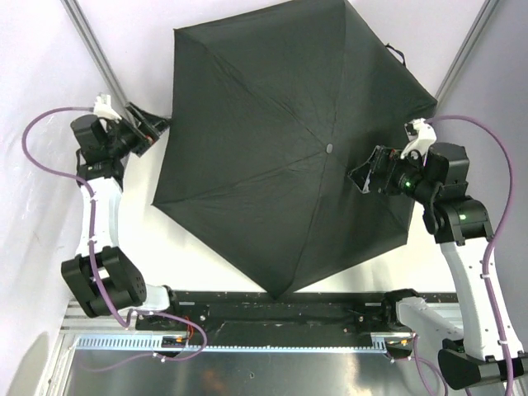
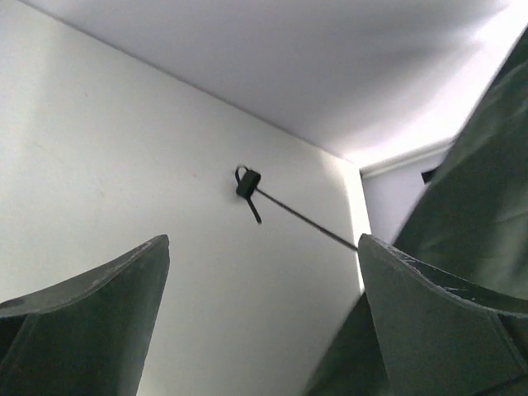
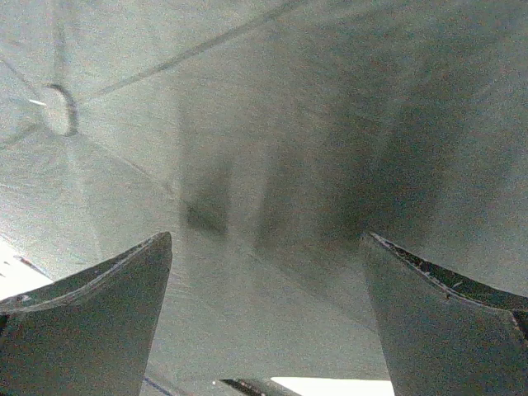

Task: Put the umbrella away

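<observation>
The umbrella lies wide open on the white table, black canopy up, with its small central cap right of the middle. A thin strap loop shows at its far right edge. My left gripper is open at the canopy's left edge, apart from it. In the left wrist view the left gripper frames bare table, with the umbrella at the right and its thin shaft and black handle sticking out from it. My right gripper hovers open over the canopy's right side. The right gripper looks straight onto the umbrella and its cap.
Two slanted aluminium posts stand at the back corners. A metal rail runs along the near edge between the arm bases. The canopy's near point reaches almost to that rail. White table shows left of the umbrella.
</observation>
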Controlling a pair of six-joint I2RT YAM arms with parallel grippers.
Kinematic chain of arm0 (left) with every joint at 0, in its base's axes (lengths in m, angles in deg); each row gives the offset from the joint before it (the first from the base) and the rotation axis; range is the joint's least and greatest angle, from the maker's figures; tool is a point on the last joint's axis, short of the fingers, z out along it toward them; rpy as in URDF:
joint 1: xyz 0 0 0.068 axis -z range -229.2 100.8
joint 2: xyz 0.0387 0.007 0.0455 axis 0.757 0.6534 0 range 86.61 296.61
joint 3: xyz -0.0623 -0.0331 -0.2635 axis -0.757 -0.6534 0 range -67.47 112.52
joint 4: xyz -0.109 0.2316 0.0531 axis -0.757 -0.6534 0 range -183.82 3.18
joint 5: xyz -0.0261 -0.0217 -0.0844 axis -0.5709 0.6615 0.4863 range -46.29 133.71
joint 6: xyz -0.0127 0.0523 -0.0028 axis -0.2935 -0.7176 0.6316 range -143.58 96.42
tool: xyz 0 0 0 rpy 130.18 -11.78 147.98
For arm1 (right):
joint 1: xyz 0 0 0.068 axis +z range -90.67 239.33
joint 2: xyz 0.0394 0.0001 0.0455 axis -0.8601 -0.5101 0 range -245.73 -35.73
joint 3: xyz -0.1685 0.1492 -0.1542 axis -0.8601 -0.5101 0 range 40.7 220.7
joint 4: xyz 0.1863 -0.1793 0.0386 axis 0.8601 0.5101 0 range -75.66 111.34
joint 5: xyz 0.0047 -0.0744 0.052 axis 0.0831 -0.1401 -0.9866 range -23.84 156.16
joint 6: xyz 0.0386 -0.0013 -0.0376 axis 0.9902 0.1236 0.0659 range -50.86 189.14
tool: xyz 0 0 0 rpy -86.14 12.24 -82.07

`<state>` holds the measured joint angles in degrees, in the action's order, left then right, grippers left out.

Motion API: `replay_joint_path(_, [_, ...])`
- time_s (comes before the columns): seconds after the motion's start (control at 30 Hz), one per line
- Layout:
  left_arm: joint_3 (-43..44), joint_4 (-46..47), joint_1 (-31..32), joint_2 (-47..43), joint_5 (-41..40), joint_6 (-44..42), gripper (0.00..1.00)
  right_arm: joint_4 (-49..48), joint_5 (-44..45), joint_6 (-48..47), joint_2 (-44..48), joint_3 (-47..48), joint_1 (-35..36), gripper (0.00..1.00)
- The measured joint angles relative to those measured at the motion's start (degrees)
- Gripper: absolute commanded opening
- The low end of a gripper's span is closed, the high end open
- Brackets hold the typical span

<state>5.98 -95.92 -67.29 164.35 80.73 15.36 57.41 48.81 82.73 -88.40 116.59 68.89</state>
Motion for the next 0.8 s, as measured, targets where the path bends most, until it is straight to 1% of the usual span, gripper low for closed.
replay_joint_path(0.1, [-3.02,1.44,0.52,0.92,4.28,-0.42,0.99,-1.73,-3.1,1.92,-0.61,-3.96,-2.03,0.99])
replay_joint_path(0.2, [-7.93,4.66,0.85,-1.42,8.55,-0.55,0.99,-5.11,-7.23,4.44,-0.81,-6.4,-4.83,0.99])
replay_joint_path(0.33, [-12.96,9.29,1.03,-7.08,14.23,-0.04,0.99,-8.68,-10.91,6.38,-1.86,-7.54,-6.88,0.99])
replay_joint_path(0.43, [-14.4,13.18,1.68,-11.34,18.53,0.37,0.95,-10.43,-12.63,7.39,-2.54,-7.65,-7.52,0.99])
replay_joint_path(0.57, [-16.28,16.65,3.58,-17.77,21.84,1.16,0.9,-12.74,-13.81,8.46,-3.04,-7.65,-7.93,0.99])
replay_joint_path(0.63, [-17.11,17.7,4.15,-20.85,22.53,1.7,0.9,-14.32,-14.29,8.94,-3.67,-7.65,-7.98,0.99])
replay_joint_path(0.67, [-17.38,17.97,4.24,-22.05,22.84,2.08,0.91,-15.08,-14.47,9.14,-4.02,-7.65,-8.0,0.99])
replay_joint_path(0.7, [-17.68,18.08,4.35,-23.61,22.91,2.75,0.95,-16.13,-14.64,9.62,-4.59,-7.65,-8.11,0.99])
replay_joint_path(0.73, [-17.88,18.23,4.5,-24.72,22.99,3.21,0.97,-17.07,-14.78,10.1,-5.07,-7.65,-8.15,0.99])
replay_joint_path(0.8, [-18.25,18.47,5.29,-27.23,22.84,4.28,0.99,-19.8,-15.21,11.41,-6.6,-7.63,-8.0,0.99])
